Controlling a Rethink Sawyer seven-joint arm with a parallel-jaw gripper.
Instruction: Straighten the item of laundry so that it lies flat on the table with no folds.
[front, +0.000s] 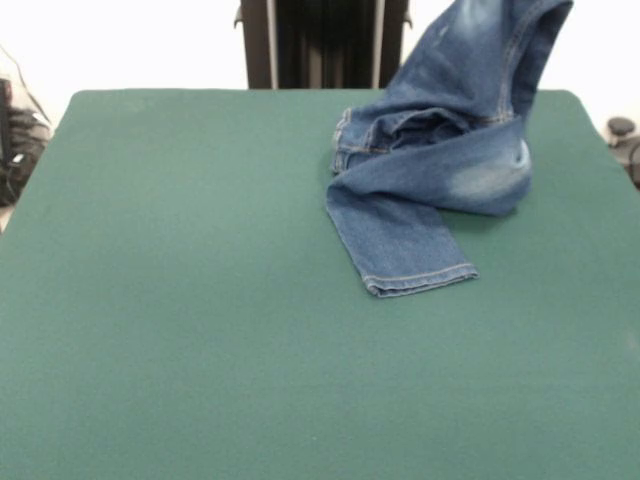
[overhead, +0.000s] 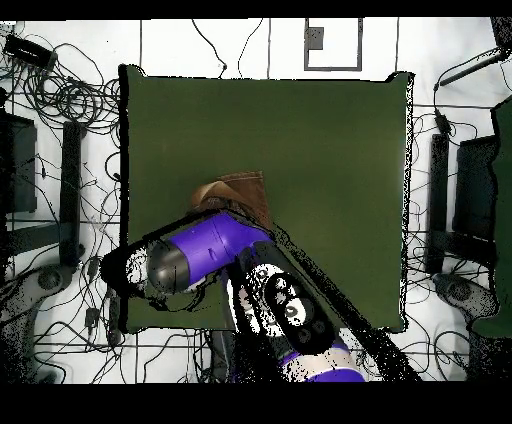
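Note:
The blue denim jeans (front: 430, 150) are at the far right of the dark green table (front: 200, 300). One part is pulled up from the table and runs out past the picture's top edge (front: 495, 40), so it hangs from above. One leg lies flat, with its hem (front: 420, 278) pointing toward the camera, and the rest is bunched in folds. In the overhead view, the arm (overhead: 205, 250) covers most of the jeans (overhead: 238, 192). The gripper itself is hidden, above the frame in the front view and under the arm in the overhead view.
The pedestal (front: 325, 40) stands behind the table's far edge. Cables and dark equipment (overhead: 60, 180) lie on the floor on both sides of the table. A small dark object (front: 622, 130) sits just off the table's right edge.

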